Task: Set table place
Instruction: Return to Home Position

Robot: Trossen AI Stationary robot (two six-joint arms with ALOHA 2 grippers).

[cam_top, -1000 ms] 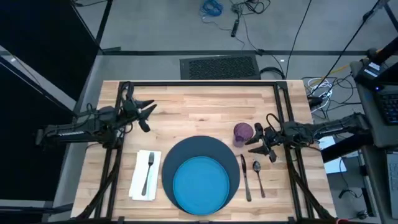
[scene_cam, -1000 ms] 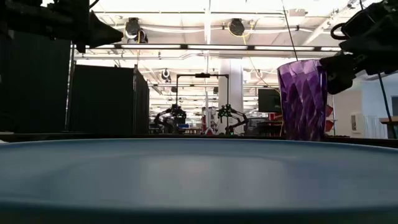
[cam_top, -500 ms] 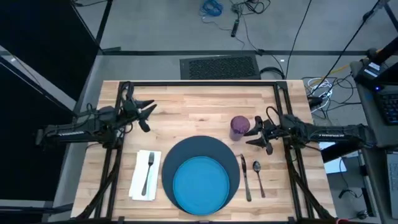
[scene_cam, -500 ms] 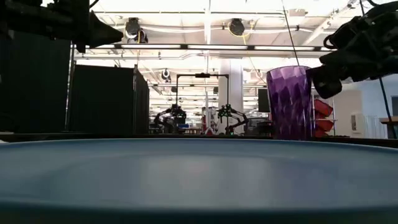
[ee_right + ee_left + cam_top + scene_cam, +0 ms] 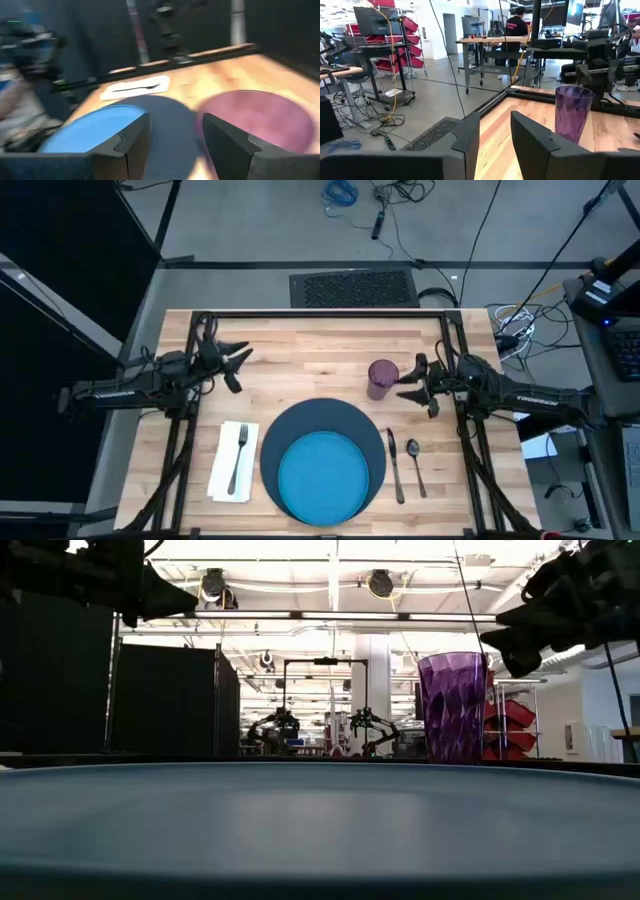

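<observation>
Right gripper (image 5: 410,380), fingers spread and empty, has released the purple cup (image 5: 381,376), left upright beside the mat's (image 5: 300,420) upper-right edge; place judged complete, left gripper (image 5: 240,360) waiting open.

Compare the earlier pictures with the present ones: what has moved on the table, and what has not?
The purple cup moved toward the table's far edge and slightly left, with the right hand, open, travelling beside it. Left hand, mat, plate, napkin, fork, knife and spoon stayed put.
</observation>
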